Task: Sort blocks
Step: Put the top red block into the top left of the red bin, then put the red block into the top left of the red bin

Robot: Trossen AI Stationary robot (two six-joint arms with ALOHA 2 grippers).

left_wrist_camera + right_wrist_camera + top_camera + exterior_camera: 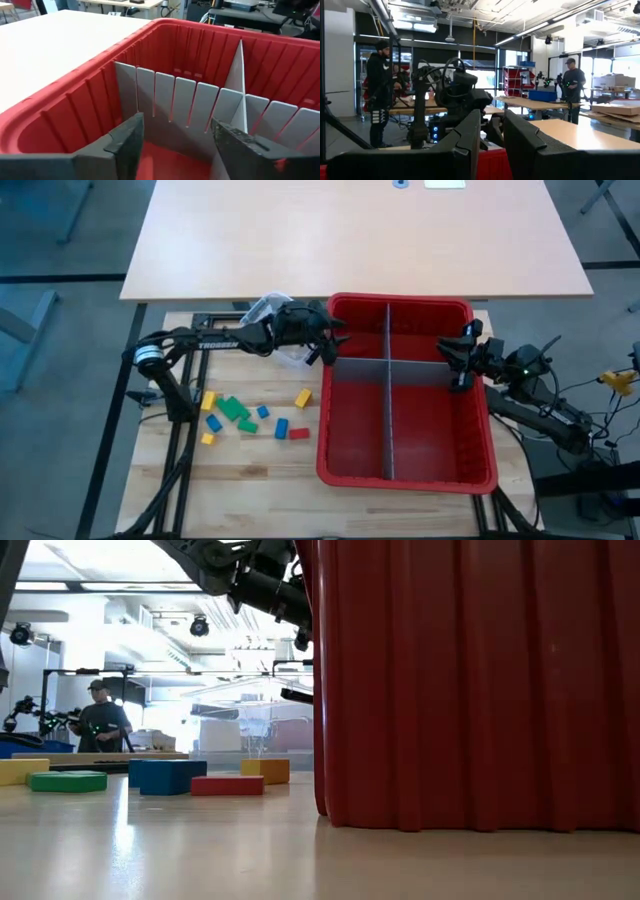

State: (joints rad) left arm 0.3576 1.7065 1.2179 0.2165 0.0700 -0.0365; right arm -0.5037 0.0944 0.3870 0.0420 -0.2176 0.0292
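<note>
The left gripper hangs over the red bin's left rim, near its far left corner; its fingers stand apart with nothing between them, above the far left compartment. Grey dividers split the bin into four compartments. The right gripper hovers at the bin's right rim, over the far right compartment, its fingers close together with a narrow gap and nothing visibly held. The blocks lie loose on the table left of the bin, toward the near left: yellow, green, blue and red pieces spread in a small cluster, with another red one inside the bin's far left compartment. A clear tub sits beside the left arm, just off the bin's far left corner. People stand in the room beyond.
</note>
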